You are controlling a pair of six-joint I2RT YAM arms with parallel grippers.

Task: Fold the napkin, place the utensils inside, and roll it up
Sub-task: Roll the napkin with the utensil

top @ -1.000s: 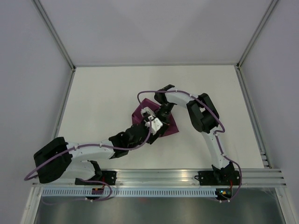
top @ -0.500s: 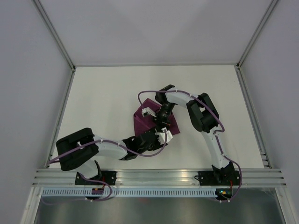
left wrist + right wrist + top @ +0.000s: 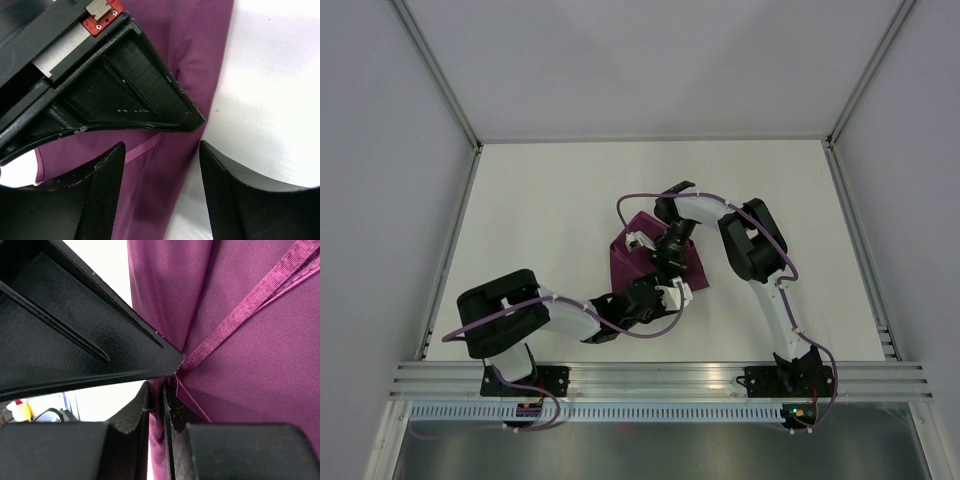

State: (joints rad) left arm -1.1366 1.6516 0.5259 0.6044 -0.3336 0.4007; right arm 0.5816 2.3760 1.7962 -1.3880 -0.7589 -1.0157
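Note:
The dark magenta napkin (image 3: 625,260) lies crumpled in the middle of the table, mostly under both arms. My right gripper (image 3: 665,265) is shut on a fold of the napkin (image 3: 250,355), with cloth pinched between its pads (image 3: 145,415). My left gripper (image 3: 672,290) is open at the napkin's near right edge; in the left wrist view its fingers (image 3: 107,195) straddle the napkin's edge (image 3: 160,190) without closing on it. The right gripper's black finger (image 3: 135,95) shows just beyond. No utensils are in view.
The white table (image 3: 540,210) is bounded by grey walls and a metal frame rail (image 3: 660,375) at the near edge. The two arms cross closely over the napkin.
My left arm has lowered its gripper at the napkin's near right edge, and its elbow has moved right. The right gripper has held its place.

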